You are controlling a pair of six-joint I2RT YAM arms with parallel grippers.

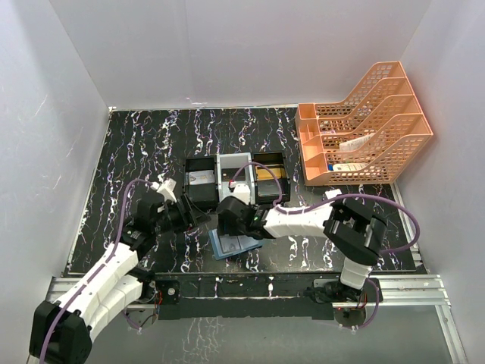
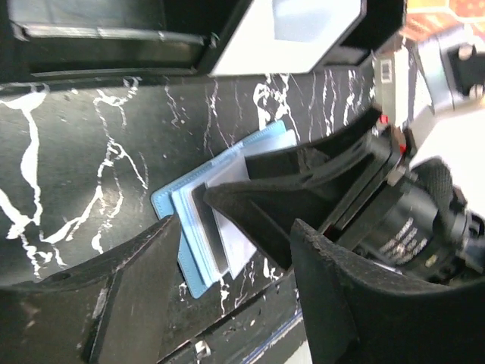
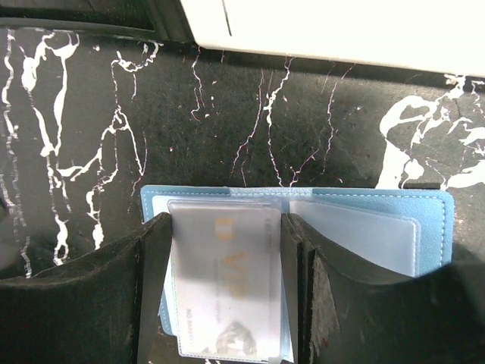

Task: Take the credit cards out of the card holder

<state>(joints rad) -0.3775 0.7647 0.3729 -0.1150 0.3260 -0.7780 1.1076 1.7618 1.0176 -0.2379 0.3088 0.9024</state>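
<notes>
The blue card holder (image 1: 241, 247) lies open on the black marbled table near the front edge. It also shows in the right wrist view (image 3: 364, 199) and the left wrist view (image 2: 168, 206). A silver-grey credit card (image 3: 227, 288) sits in a clear sleeve on its left half. My right gripper (image 3: 227, 227) comes down over that half and its fingers (image 3: 299, 273) press against the card's two long edges. My left gripper (image 2: 239, 224) hovers just left of the holder (image 1: 184, 215), open, with nothing between its fingers.
A black-and-white three-compartment tray (image 1: 232, 168) stands just behind the holder. A gold-tan card (image 1: 268, 174) lies in its right bay. An orange mesh file rack (image 1: 364, 125) fills the back right corner. White walls enclose the table, and its metal front rail (image 1: 250, 287) is close by.
</notes>
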